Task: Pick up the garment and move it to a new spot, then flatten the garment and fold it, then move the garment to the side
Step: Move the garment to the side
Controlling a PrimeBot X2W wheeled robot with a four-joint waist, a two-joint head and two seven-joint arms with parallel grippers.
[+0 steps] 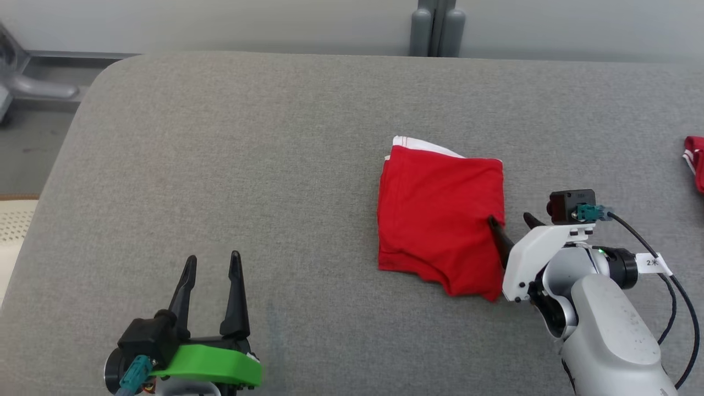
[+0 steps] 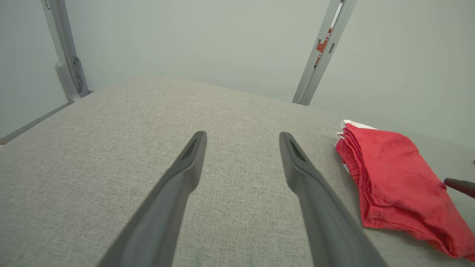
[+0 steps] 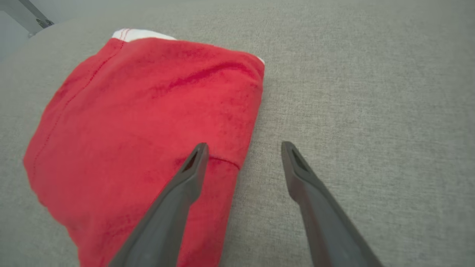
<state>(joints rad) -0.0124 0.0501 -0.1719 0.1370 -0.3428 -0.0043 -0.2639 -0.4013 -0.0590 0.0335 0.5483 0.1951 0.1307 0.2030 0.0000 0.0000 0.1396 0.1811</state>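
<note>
Surface: a grey padded top [image 1: 247,165] with woven fabric and a rounded far-left corner; it runs past the head view on the right and near sides.
Garment: the red garment [image 1: 440,214] lies folded into a rough rectangle right of the top's middle, well clear of the far edge. A white band shows at its far end. Its near right corner sags out in a loose fold.
Garment, wrist views: in the left wrist view its stacked layers [image 2: 393,178] show edge-on; in the right wrist view [image 3: 130,129] a stitched hem runs along its left side.
Right gripper: the right gripper [image 1: 509,218] sits at the garment's right edge with its fingers spread and that edge between them. In its own view [image 3: 243,144] one finger is over the red cloth and the other over bare grey fabric. Whether the first one touches the cloth cannot be told.
Left gripper: the left gripper [image 1: 213,256] is near the near-left part of the top, fingers spread and empty [image 2: 242,134], over bare fabric well apart from the garment.
Other cloth: a second red piece [image 1: 696,162] with white trim lies at the far right.
Room: a pale wall [image 2: 204,37] stands behind the far edge, with a grey metal post [image 1: 437,27] against it. Grey floor [image 1: 27,148] lies past the left edge.
</note>
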